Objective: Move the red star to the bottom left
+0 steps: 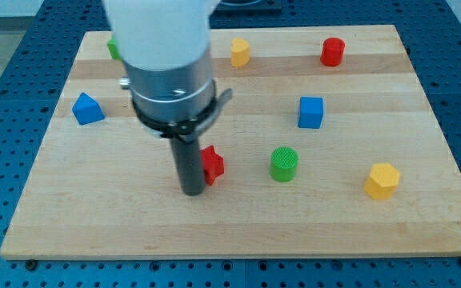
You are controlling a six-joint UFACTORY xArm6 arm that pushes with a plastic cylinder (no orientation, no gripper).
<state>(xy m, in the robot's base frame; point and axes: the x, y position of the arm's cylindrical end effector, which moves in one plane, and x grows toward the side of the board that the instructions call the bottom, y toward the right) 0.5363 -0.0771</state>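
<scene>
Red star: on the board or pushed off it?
On the board. The red star sits on the wooden board near its middle, well inside every edge, with my tip against its left side in the view.

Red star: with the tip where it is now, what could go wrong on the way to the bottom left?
My tip sits at the view's left of the red star, the side it must travel toward, so a push from here would likely send it right, toward the green cylinder. Circling around, the rod might clip the star off course.
</scene>
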